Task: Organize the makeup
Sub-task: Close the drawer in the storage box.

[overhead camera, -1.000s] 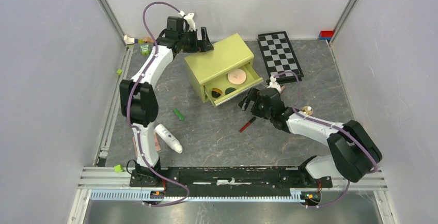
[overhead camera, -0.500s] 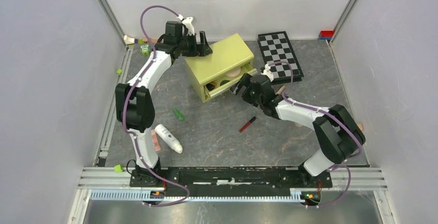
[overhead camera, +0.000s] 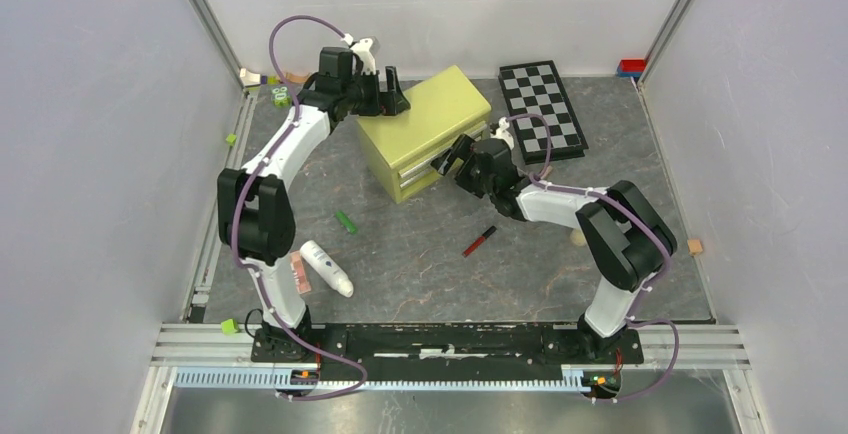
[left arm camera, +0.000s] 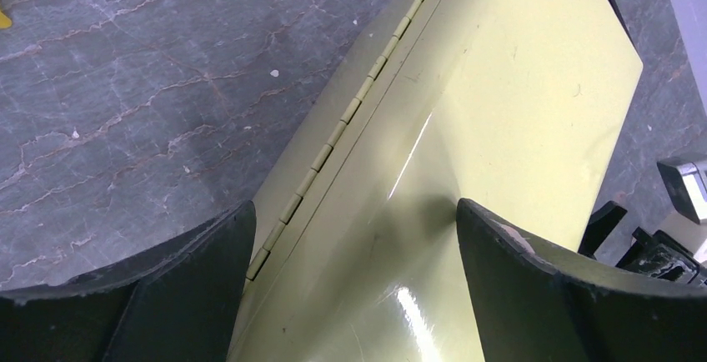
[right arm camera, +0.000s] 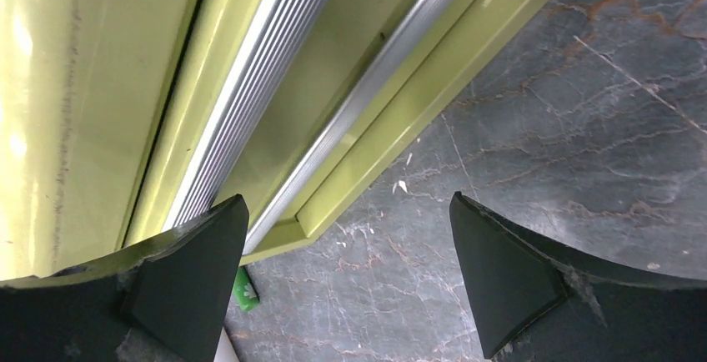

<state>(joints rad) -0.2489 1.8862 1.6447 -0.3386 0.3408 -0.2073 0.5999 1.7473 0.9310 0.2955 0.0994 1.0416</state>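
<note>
The olive box [overhead camera: 432, 119] stands at the back middle with its drawer [overhead camera: 418, 180] shut, hiding whatever is inside. My right gripper [overhead camera: 452, 161] is open, its fingers against the drawer front [right arm camera: 333, 120]. My left gripper [overhead camera: 388, 94] is open and rests on the box's back left edge by the hinge [left arm camera: 350, 120]. A white tube [overhead camera: 326, 267], a pink-brown palette [overhead camera: 299, 273] and a red stick [overhead camera: 480, 241] lie on the floor in front. A small beige item [overhead camera: 577, 238] shows beside my right arm. The compact and the dark disc are out of view.
A black-and-white checkerboard [overhead camera: 542, 109] lies right of the box. A green piece [overhead camera: 345, 222] lies left of the red stick and shows in the right wrist view [right arm camera: 243, 289]. A tan block [overhead camera: 693, 246] sits at the right wall. Small blocks [overhead camera: 278, 94] sit at the back left.
My right gripper moved up and left against the drawer, and the drawer went from open to shut. The round compact and dark disc inside are now hidden. My left gripper stayed on the box.
</note>
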